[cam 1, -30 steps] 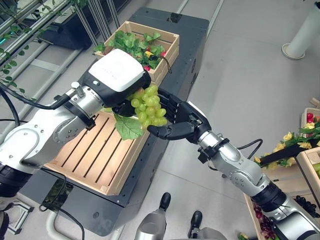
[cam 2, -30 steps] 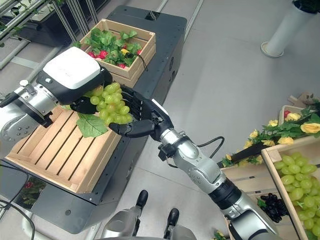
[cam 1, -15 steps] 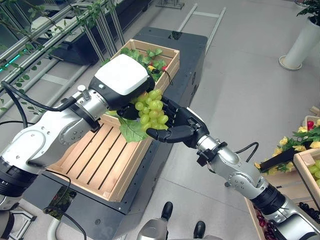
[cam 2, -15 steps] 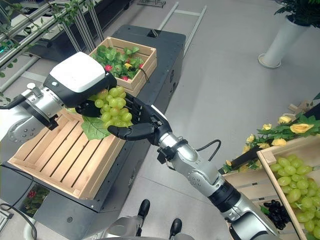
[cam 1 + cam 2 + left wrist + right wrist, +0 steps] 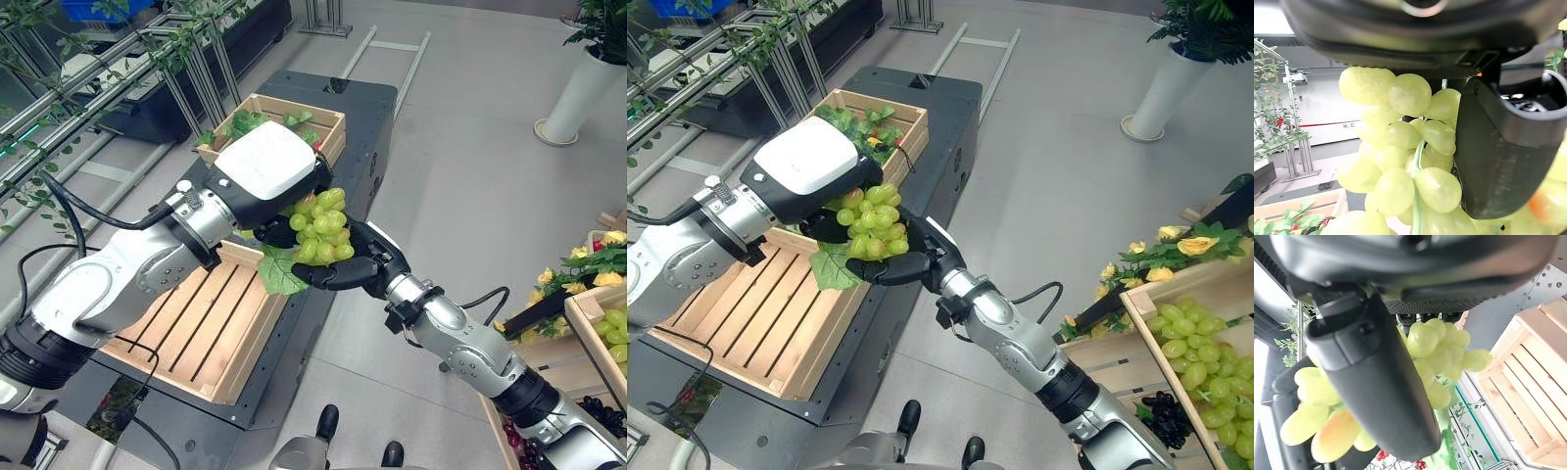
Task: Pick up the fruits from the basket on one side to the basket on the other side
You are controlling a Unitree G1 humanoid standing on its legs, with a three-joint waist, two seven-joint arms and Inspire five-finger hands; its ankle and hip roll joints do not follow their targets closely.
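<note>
- Handing over a bunch of green grapes (image 5: 320, 223) in mid-air, above the edge of the empty slatted crate (image 5: 196, 318).
- Curling the left hand (image 5: 269, 181) over the bunch from above.
- Cupping it from below with the right hand (image 5: 345, 271), thumb wrapped round.
- Leaving the release into the right-side crate undone, with more grapes already in it.

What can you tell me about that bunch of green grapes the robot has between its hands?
The bunch of green grapes is a cluster of pale yellow-green, glossy, plastic-looking berries with a green stem running through it and one broad green leaf hanging below. It is held in the air over the edge of the empty slatted wooden crate. The left hand covers it from above, while the right hand cups it from below and the side.
</note>
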